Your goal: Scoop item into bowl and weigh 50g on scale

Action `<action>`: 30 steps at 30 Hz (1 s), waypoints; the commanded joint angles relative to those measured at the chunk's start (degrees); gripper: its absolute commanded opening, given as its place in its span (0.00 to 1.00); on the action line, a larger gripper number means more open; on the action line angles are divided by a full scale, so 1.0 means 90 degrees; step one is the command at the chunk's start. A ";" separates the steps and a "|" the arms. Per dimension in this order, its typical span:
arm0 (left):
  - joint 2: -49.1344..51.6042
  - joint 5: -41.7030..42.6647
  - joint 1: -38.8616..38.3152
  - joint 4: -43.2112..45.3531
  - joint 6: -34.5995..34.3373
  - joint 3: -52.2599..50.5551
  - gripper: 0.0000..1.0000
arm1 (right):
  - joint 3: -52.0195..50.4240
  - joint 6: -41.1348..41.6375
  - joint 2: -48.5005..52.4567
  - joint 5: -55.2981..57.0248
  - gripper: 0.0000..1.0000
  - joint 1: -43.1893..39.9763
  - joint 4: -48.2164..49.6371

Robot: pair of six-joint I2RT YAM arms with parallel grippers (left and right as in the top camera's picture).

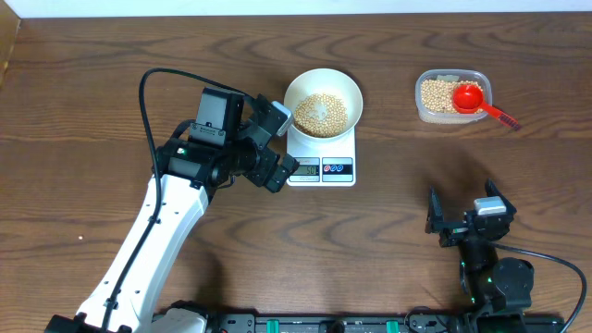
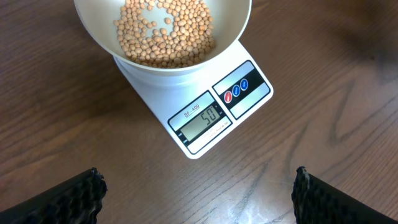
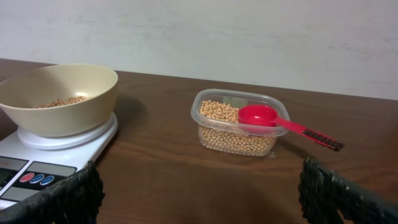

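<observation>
**A:** What does the overhead view show, and how much free room is there?

**B:** A dark wooden tabletop (image 1: 111, 74). The white scale (image 1: 344, 148) sits near the middle with the cream bowl (image 1: 344, 83) on it, and a heap of tan beans (image 1: 321, 113) inside the bowl. Bare wood lies open to the left and along the front. To the right, well apart from the scale, a clear tub (image 1: 418, 97) of beans holds a red scoop (image 1: 469, 97) whose handle juts past the tub's right rim. The left gripper (image 1: 287, 143) hovers just beside the scale's left edge, spread wide and holding nothing. The right gripper (image 1: 462, 205) sits near the front right, well apart from the tub, also spread wide and empty.

**A:** What does the left wrist view add?

**B:** It looks down on the scale (image 2: 249, 90), where the display reads 50, a figure too small to read from overhead. The bowl (image 2: 236, 31) and its beans (image 2: 165, 31) fill the top. The left gripper (image 2: 198, 177) shows only two dark fingertips at the bottom corners, with bare wood between them and the scale just beyond.

**A:** And the right wrist view?

**B:** A low side view. The right gripper (image 3: 199, 177) frames bare tabletop with nothing in its grasp. Ahead stands the tub (image 3: 236, 140), with the scoop (image 3: 261, 115) resting across its beans. The bowl (image 3: 62, 106) sits on the scale (image 3: 37, 165) at far left. A pale wall (image 3: 249, 37) runs behind the tabletop's far edge.
</observation>
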 commanded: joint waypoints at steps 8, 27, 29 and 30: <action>-0.0078 -0.0350 0.0005 -0.0362 -0.0032 0.0010 0.98 | -0.0015 0.0083 -0.0044 0.0051 0.99 -0.0015 -0.0024; -0.2295 -0.1302 0.0483 0.0199 -0.0036 -0.1787 0.98 | -0.0015 0.0083 -0.0044 0.0051 0.99 -0.0015 -0.0024; -0.2715 -0.1302 0.0656 0.0376 -0.0034 -0.2130 0.98 | -0.0015 0.0085 -0.0044 0.0051 0.99 -0.0015 -0.0024; -0.2943 -0.1304 0.0750 0.0471 -0.0034 -0.2322 0.98 | -0.0015 0.0083 -0.0044 0.0051 0.99 -0.0015 -0.0024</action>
